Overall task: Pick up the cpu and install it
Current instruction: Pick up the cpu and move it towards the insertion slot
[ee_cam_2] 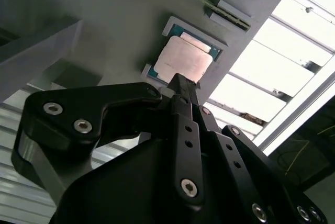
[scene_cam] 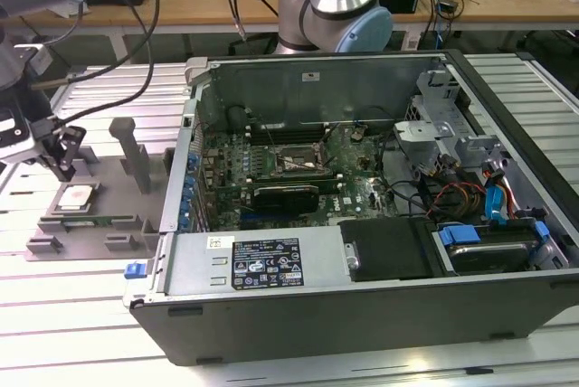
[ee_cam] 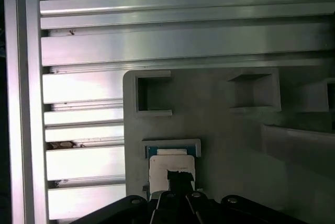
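I hold my black claw [ee_cam_2: 179, 79], fingers pinched narrow and empty, just above the small square silver cpu [ee_cam_2: 182, 60]. Its grey plastic holder [ee_cam_2: 104, 4] on the slatted metal table [scene_cam: 90, 315] probably stops sliding. Farther stands the open computer case [scene_cam: 362, 260].

Exterior view: off-arm, raised, looks down across table [scene_cam: 72, 333], mid-distance. Open computer case [scene_cam: 362, 224] is central; grey fixture plate [scene_cam: 118, 197] lies beside case toward exterior view's left, gripper [scene_cam: 63, 165] above plate.
Second wrist view: sits behind gripper [ee_cam_2: 179, 82], looks obliquely along it, close to plate [ee_cam_2: 131, 14].
First wrist view: looks near straight down on plate [ee_cam: 220, 145], close, table slats beside plate.
Shared: all three views catch plate and cpu [scene_cam: 76, 195] on plate; both wrist views catch gripper tip over plate.
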Robot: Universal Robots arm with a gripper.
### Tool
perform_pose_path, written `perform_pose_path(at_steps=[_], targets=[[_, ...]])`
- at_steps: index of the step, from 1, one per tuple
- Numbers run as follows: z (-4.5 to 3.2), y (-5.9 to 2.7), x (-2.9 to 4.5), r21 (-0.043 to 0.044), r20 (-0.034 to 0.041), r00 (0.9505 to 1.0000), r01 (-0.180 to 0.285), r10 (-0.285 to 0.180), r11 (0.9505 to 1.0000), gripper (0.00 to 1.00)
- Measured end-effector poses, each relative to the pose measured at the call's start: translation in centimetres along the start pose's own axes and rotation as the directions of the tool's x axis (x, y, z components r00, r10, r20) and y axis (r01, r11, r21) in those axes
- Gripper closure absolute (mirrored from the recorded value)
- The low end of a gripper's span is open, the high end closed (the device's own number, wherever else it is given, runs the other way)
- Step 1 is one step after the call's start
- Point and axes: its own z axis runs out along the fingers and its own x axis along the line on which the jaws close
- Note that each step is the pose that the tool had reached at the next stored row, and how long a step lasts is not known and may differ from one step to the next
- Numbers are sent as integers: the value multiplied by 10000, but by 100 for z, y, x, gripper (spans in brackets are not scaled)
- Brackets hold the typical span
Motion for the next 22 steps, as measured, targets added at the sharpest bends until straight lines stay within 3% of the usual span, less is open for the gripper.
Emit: perform_pose_path(at_steps=[3, 12, 20, 22], targets=[[53, -49, -3, -1, 0, 10000, 41, -41, 10000, 89], [269, -69, -7, -2, -20, 9999, 137, -137, 9999, 89], [270, -69, -7, 2, -20, 9999, 138, -138, 9999, 89], [270, -70, -7, 2, -20, 9999, 139, -139, 9999, 83]])
